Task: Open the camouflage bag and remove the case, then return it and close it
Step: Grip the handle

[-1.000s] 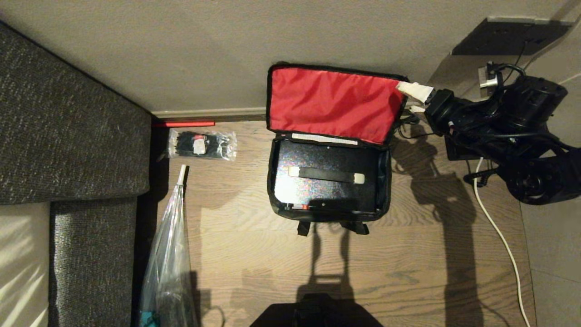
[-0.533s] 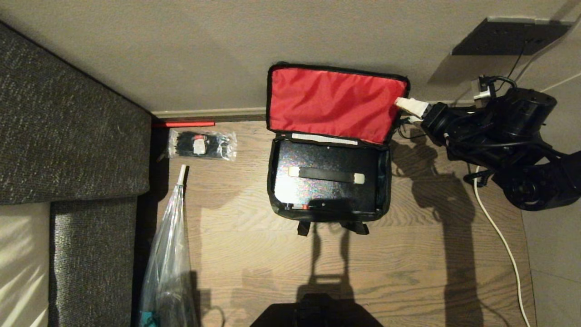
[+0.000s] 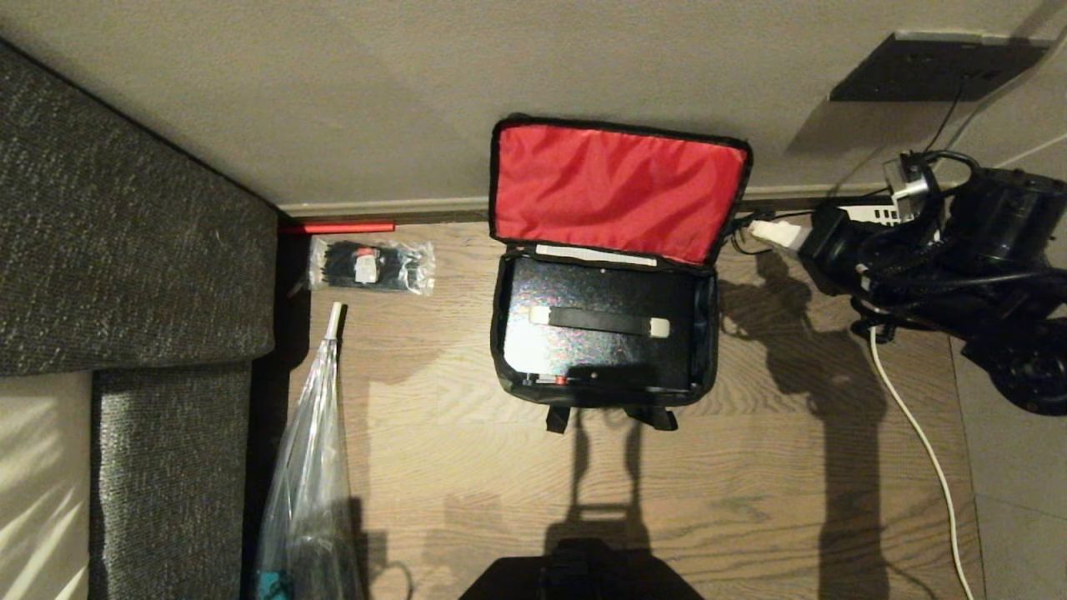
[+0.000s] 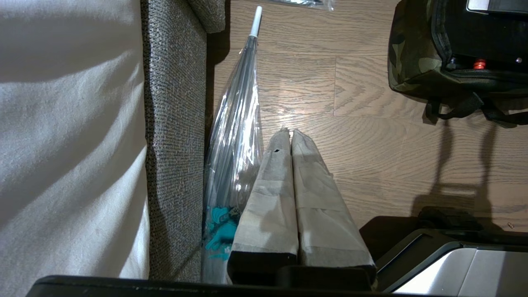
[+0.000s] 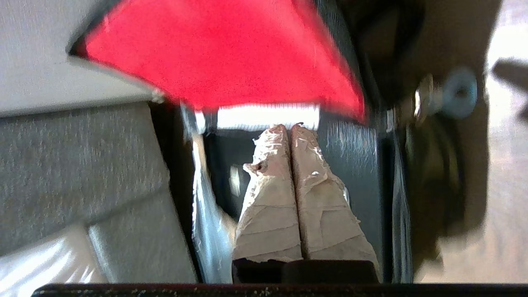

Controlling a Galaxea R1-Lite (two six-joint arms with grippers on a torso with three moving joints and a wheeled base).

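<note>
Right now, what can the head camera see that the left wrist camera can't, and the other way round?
Only the head view shows the camouflage bag's raised red lid, the case lying inside, and the right gripper, shut, beside the bag. Only the left wrist view shows the left gripper, shut above the wooden floor. Both show the clear umbrella, the sofa and the bag.

We've got the camouflage bag (image 3: pixel 604 333) on the floor (image 3: pixel 750 483) against the wall (image 3: pixel 417 92), case (image 3: pixel 600 333) inside, sofa (image 3: pixel 125 250) far left, ties packet (image 3: pixel 372 266) and umbrella (image 3: pixel 310 475) between them.
</note>
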